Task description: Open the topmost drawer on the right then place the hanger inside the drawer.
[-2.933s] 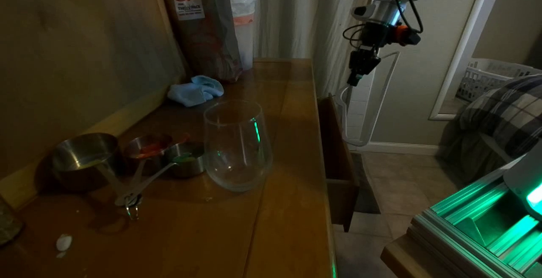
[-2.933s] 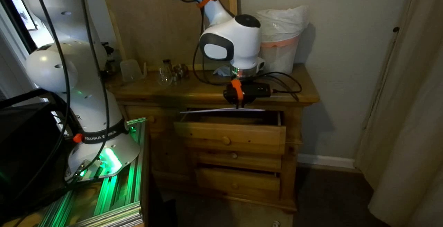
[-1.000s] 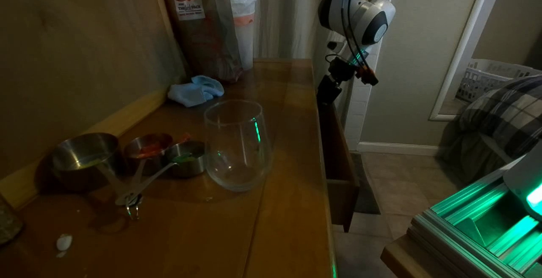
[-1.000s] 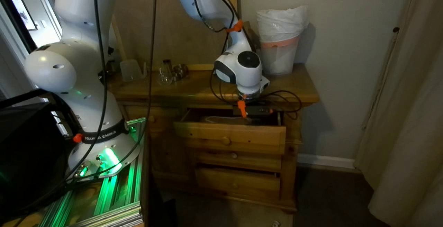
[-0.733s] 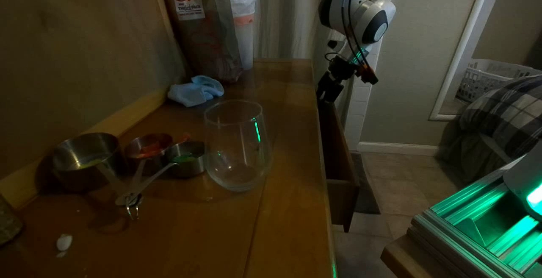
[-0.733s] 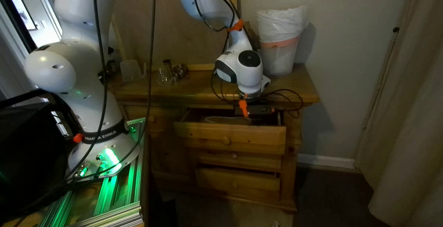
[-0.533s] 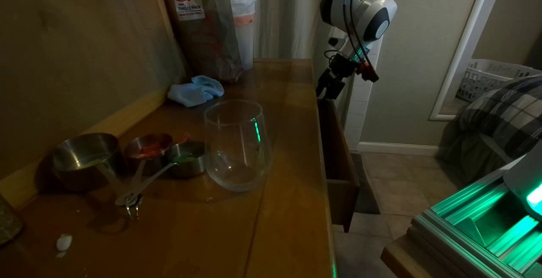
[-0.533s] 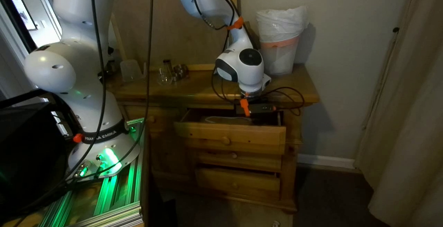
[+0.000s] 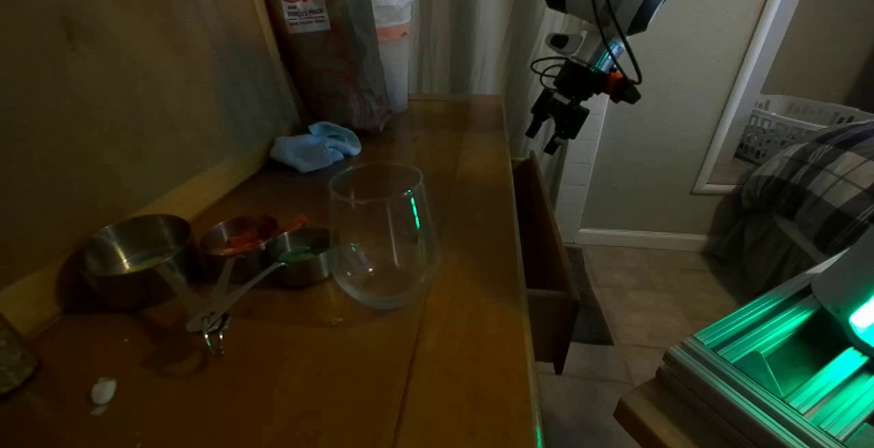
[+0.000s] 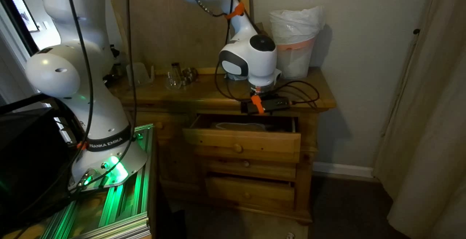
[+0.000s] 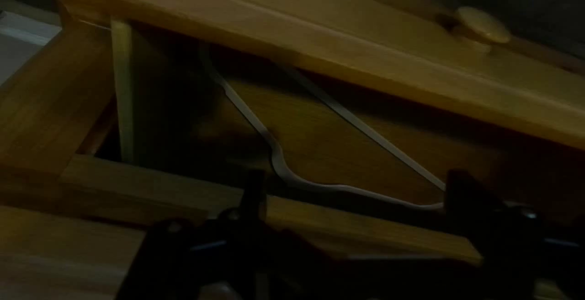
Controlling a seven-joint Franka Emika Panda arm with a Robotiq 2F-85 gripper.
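Observation:
The topmost right drawer (image 10: 214,138) of the wooden dresser stands pulled out, and its inside wall (image 9: 546,236) shows in an exterior view. Inside lies the pale hanger (image 11: 278,164), seen from above in the wrist view; part of it passes under the drawer's front panel (image 11: 320,39) and part behind a finger. An exterior view also shows the hanger (image 10: 233,124) low in the drawer. Above it, my gripper (image 9: 541,143) is raised with fingers spread and nothing between them. In the dark wrist view the gripper (image 11: 357,174) has its jaws wide apart, over the drawer's back edge.
On the dresser top (image 9: 471,243) stand a clear glass (image 9: 382,243), metal measuring cups (image 9: 140,257), a blue cloth (image 9: 317,147) and a paper bag (image 9: 328,45). A lined bin (image 10: 295,46) is at the back right. A lower drawer (image 10: 251,193) sticks out slightly.
The hanger hung from my gripper above the drawer; the arm lowered it in, and the jaws opened and let it go. Since then the gripper has risen, away from the drawer.

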